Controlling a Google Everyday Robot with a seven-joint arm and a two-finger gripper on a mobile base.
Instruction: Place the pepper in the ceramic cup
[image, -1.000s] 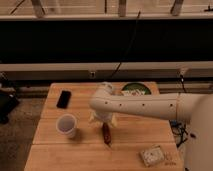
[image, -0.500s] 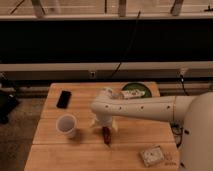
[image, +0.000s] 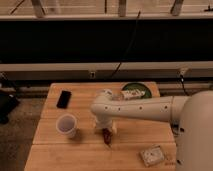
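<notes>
camera view: the gripper sits low over the table, just above the pepper, near the cup; whether it grips, i cannot tell. pepper seems light, smooth, slightly soft; take it across the middle.

Claw right of ceramic cup covers pepper top; body cropped right.

You'll find the ceramic cup upright and open-mouthed, plain white and slightly tapered, on the left half of the tabletop, nearer the front edge than the back. The pepper, small, elongated and dark red-brown, is to the cup's right and apart from it, pointing toward the front edge. The gripper is at its upper end.
</notes>
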